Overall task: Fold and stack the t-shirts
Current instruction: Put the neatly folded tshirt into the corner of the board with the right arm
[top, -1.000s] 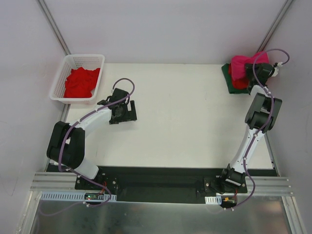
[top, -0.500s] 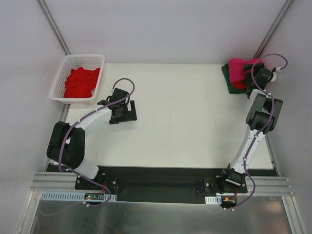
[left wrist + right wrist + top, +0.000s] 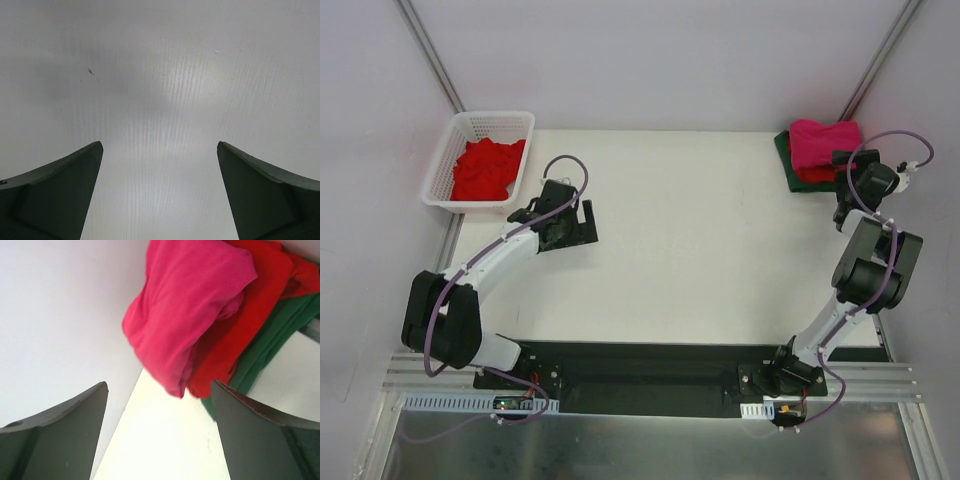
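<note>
magenta cloth tops the pile at the far right corner of the desk (image 3: 700, 250). there the magenta-pink t-shirt (image 3: 825, 140) lies folded on a red t-shirt (image 3: 812, 176). that one lies on a dark green t-shirt (image 3: 784, 148), whose edge shows along the left and near sides of the pile.

from your right wrist, the magenta-pink t-shirt (image 3: 185, 315) bulges loosely over the red t-shirt (image 3: 250, 315). the dark green t-shirt (image 3: 270, 340) sits at the bottom, against the desk.

your right claw (image 3: 845, 178) hangs just beside the pile, at its near right side, pointing toward it. its fingers (image 3: 60, 435) are spread wide and grip nothing. in the wrist view they are clear of the cloth, with bare desk and the pile's near edge showing between them.

your left claw (image 3: 565, 225) is over the left part of the desk, well apart from the pile. it too is spread wide and empty, and from that wrist you see only plain desk surface between the fingers (image 3: 60, 190).

the white lattice basket (image 3: 438, 180) stands at the far left corner, near your left claw but apart from it. crumpled red t-shirts (image 3: 485, 168) lie inside it. how many there are you cannot tell from above.
</note>
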You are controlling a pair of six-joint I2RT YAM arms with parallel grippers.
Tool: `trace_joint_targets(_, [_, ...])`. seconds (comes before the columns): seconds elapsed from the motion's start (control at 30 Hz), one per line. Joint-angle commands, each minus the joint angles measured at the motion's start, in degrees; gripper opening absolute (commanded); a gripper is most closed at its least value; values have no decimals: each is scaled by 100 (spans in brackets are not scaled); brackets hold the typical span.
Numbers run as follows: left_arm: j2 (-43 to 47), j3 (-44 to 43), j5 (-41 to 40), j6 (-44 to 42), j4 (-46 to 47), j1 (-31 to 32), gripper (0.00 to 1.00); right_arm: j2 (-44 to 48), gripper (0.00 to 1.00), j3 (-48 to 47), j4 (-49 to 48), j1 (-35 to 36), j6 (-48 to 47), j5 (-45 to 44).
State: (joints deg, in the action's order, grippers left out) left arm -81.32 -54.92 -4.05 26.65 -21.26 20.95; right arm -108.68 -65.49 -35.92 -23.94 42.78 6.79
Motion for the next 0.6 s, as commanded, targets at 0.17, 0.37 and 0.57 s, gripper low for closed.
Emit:
trace_joint_targets(0.17, [749,315,-105,129,271,23,99,2418,87,1292,1033,241,-770,165])
trace_joint_targets(0.37, [547,227,-69,129,280,23,99,4202,92,1970,2527,961,-1693,-54])
trace_joint_targets(0.57, [599,271,-131,103,289,23,99,5356,96,2014,4004,2033,-2766,-564])
